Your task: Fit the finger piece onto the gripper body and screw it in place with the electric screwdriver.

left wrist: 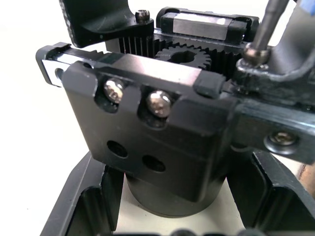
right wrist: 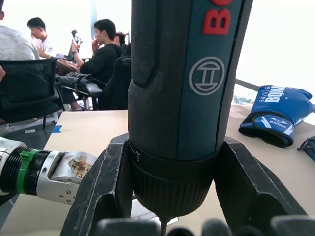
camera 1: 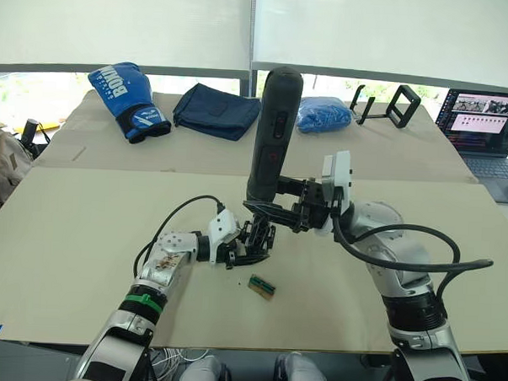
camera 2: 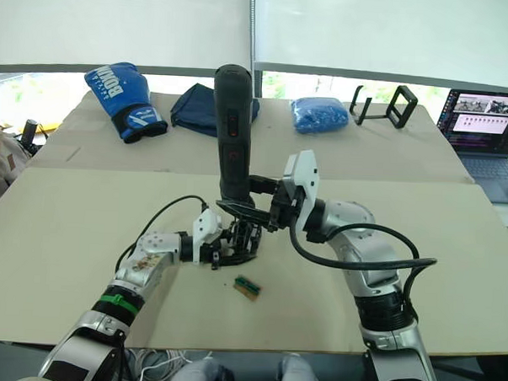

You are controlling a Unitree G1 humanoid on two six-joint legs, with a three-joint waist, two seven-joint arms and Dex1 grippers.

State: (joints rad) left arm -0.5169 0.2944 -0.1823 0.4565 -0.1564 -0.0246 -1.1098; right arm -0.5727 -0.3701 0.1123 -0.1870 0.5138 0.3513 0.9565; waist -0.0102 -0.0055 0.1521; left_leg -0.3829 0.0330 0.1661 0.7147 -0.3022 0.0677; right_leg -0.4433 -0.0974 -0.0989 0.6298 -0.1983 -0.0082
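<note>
The electric screwdriver point(camera 1: 269, 132) bit's tip is in the screw on the finger piece.

Legible markings are few. The electric screwdriver point(right wrist: 189, 83) carries red letters "Bo" at the upper edge of its barrel, cut off by the frame, and just below them a grey round emblem: a circle enclosing an H-like figure. The blue boxing glove point(right wrist: 275, 115), lying on the table beyond the electric screwdriver, bears white lettering of which "BO" can be read; smaller lettering on its cuff is too small to read. The laptop screen point(camera 1: 483, 112) text is illegible.
</note>
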